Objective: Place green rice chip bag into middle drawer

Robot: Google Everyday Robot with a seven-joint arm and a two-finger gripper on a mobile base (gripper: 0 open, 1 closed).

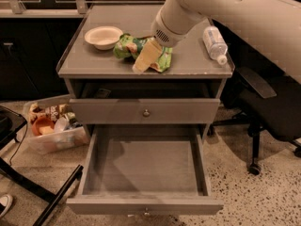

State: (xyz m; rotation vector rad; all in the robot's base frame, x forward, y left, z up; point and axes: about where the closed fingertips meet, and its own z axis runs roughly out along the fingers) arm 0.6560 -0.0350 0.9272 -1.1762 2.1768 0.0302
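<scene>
The green rice chip bag (pixel 129 47) lies on top of the grey cabinet, right of the white bowl (pixel 103 36). My gripper (pixel 143 62) hangs from the white arm directly over the bag's middle, its tan fingers (pixel 146 56) pointing down and left, covering part of the bag. The middle drawer (pixel 145 166) is pulled wide open below, its flat grey floor bare and a small knob on its front.
A clear water bottle (pixel 215 43) lies on the cabinet top at the right. The drawer above (pixel 146 111) shows a flat front with a silver knob. A plastic bin of snacks (pixel 54 126) sits on the floor left. A black office chair (pixel 268 112) stands right.
</scene>
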